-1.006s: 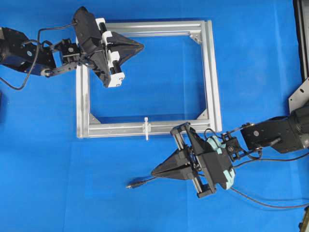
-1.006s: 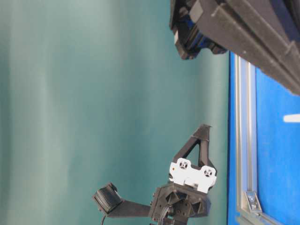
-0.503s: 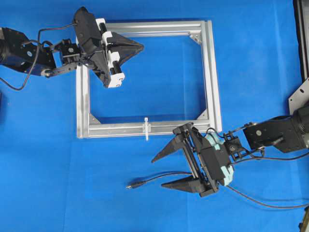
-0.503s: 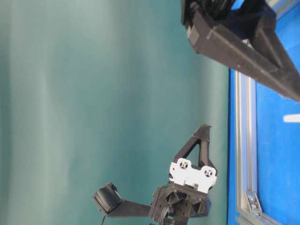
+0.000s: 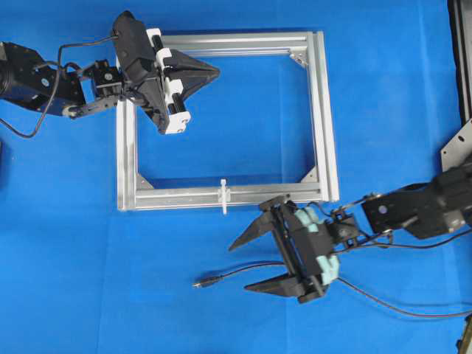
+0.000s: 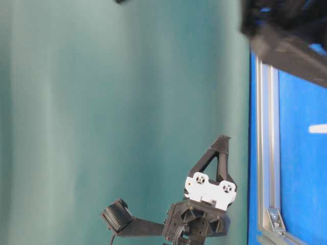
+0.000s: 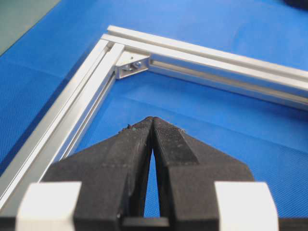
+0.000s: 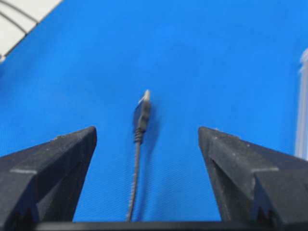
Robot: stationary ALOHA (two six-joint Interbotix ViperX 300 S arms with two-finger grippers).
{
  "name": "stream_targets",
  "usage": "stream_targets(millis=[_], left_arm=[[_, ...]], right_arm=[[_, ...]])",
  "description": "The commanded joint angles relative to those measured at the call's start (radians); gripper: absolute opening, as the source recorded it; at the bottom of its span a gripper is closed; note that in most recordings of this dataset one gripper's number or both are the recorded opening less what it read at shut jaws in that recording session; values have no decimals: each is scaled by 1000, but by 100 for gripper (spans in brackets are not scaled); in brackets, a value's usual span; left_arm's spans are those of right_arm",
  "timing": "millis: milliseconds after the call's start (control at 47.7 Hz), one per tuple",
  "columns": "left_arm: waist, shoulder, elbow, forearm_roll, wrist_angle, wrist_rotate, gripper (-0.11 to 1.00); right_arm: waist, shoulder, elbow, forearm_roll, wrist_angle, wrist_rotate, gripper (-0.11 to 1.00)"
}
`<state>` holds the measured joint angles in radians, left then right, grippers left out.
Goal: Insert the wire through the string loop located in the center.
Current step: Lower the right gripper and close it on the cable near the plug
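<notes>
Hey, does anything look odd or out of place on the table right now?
Nothing stands out. The wire lies loose on the cloth between the open right gripper's fingers, and the string loop sits upright on the frame.

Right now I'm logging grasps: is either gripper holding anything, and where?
Nothing is held. The right gripper is open around the wire; the left gripper is shut, empty.

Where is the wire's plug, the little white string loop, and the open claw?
wire (image 5: 200, 282): overhead view, on its plug tip.
string loop (image 5: 223, 195): overhead view, on the white tie's middle.
right gripper (image 5: 239, 267): overhead view, between its open fingertips.
</notes>
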<state>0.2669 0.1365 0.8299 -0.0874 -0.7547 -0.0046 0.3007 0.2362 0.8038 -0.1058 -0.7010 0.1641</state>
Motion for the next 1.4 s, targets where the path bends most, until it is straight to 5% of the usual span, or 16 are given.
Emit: stream_targets(millis=[0,293,712,817,1069,1383], left_arm=[[-2,-29,-9,2,-5,0,0],[-2,-29,-9,3,-3,-2,0],[-2,-29,-9,2,-2,-2,0],[-2,-31,-8,3,0,0,0],[-2,-29,-9,2,3,-2,0],[-2,-29,-8,3,9,-2,0]], right_arm=[[11,28,-35,8,-14,14,78],[12,130,-63,69,-17,25,78],[14,130,-60,72,-17,25,74],[12,130,-63,72,-17,23,63],[14,130,-63,72,-14,17,2],[12,121,-66,72,-9,21,-3]])
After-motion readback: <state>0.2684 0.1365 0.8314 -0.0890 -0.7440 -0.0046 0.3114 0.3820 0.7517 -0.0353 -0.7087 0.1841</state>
